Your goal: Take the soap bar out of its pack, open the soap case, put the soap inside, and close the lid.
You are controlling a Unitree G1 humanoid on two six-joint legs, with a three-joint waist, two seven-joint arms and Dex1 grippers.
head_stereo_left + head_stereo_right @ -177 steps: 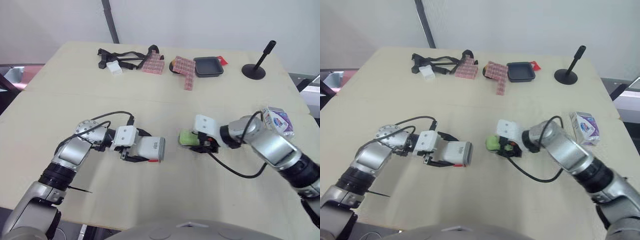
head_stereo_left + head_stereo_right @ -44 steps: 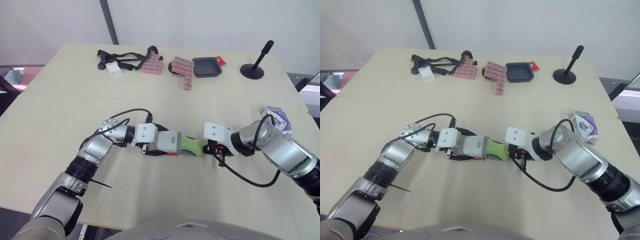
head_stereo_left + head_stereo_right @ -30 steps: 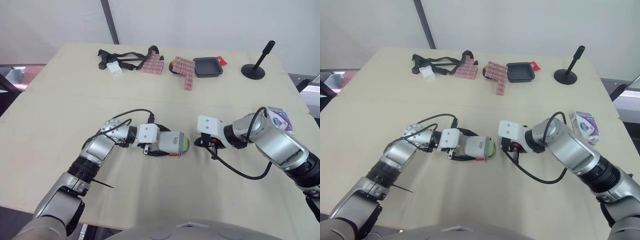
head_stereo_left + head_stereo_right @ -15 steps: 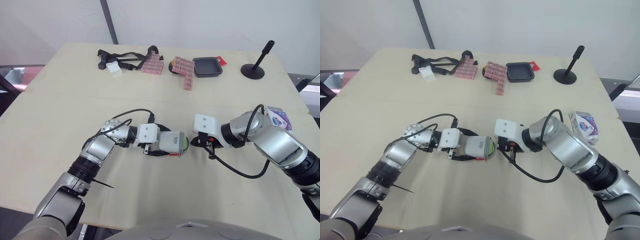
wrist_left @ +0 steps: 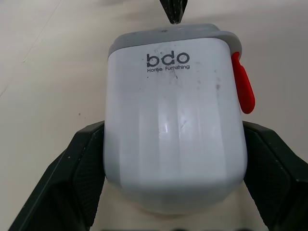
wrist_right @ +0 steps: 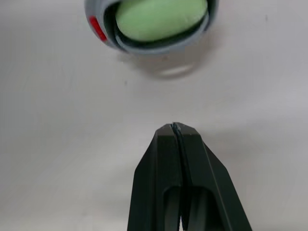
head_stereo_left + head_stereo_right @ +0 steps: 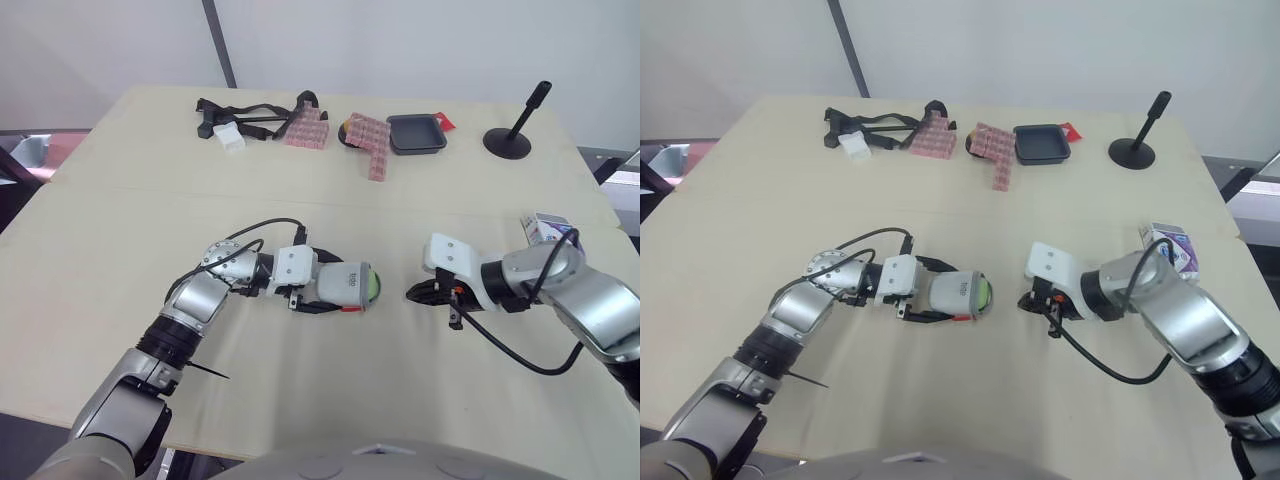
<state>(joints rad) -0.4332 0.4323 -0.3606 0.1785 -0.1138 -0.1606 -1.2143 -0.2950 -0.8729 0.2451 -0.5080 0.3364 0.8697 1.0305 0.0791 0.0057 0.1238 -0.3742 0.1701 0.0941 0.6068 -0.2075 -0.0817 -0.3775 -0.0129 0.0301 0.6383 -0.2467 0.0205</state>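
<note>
A white and grey soap case point(image 7: 338, 286) with a red latch point(image 5: 242, 90) lies on its side on the table, my left gripper point(image 5: 173, 159) shut on it, one black finger point(image 5: 79, 180) on each flank. Its open end faces right, and the green soap bar point(image 6: 161, 19) sits inside it. My right gripper point(image 7: 411, 295) is shut with nothing in it, a short way right of the case's mouth and apart from it. The purple and white soap pack point(image 7: 552, 228) stands near the table's right edge.
Along the far edge lie a black strap with a white piece point(image 7: 235, 115), pink patterned pieces point(image 7: 368, 140), a black tray point(image 7: 416, 133) and a black stand point(image 7: 513, 135). A black cable point(image 7: 510, 350) loops under my right forearm.
My right gripper closed in on the case's mouth, then drew back to the right. The soap, which stuck out earlier, now sits inside the case. The left arm moved to the right.
</note>
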